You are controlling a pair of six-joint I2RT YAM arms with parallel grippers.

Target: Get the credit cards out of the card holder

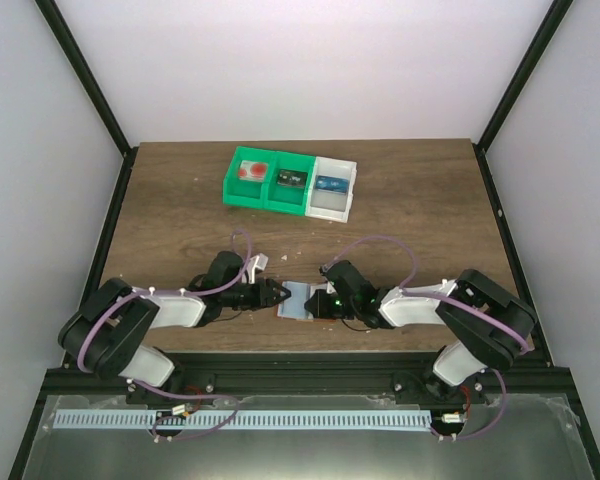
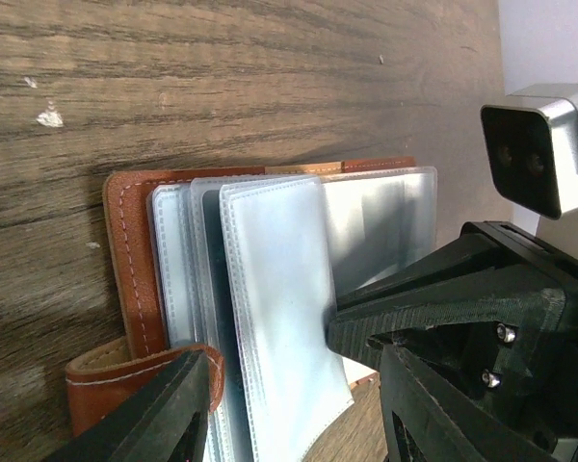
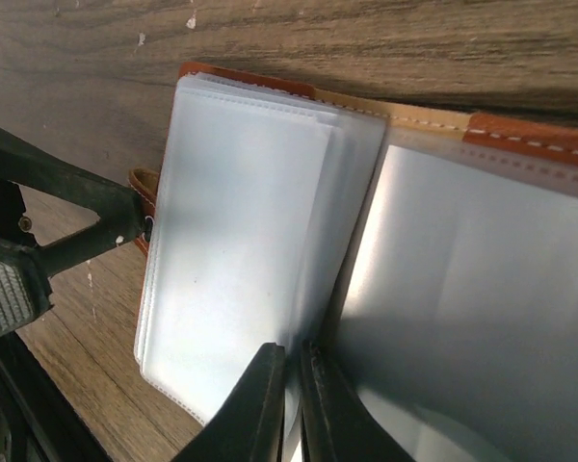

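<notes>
The card holder [image 1: 296, 300] lies open near the table's front edge, between my two grippers. Its orange-brown cover [image 2: 130, 250] frames a fan of clear plastic sleeves [image 2: 279, 289]. My left gripper [image 2: 265, 351] is part open across the left half: one finger rests on the leather strap [image 2: 125, 371] and the other presses the top sleeve. My right gripper [image 3: 294, 371] is pinched on a thin sleeve edge at the fold [image 3: 356, 221]. I cannot make out any credit card inside the sleeves. A blue credit card [image 1: 329, 184] lies in the white bin.
A row of bins [image 1: 290, 182] stands at the back centre, green on the left and white on the right. A red item [image 1: 250, 172] and a dark card [image 1: 292, 180] lie in the green part. The right wrist camera [image 2: 539, 159] hangs close to my left fingers.
</notes>
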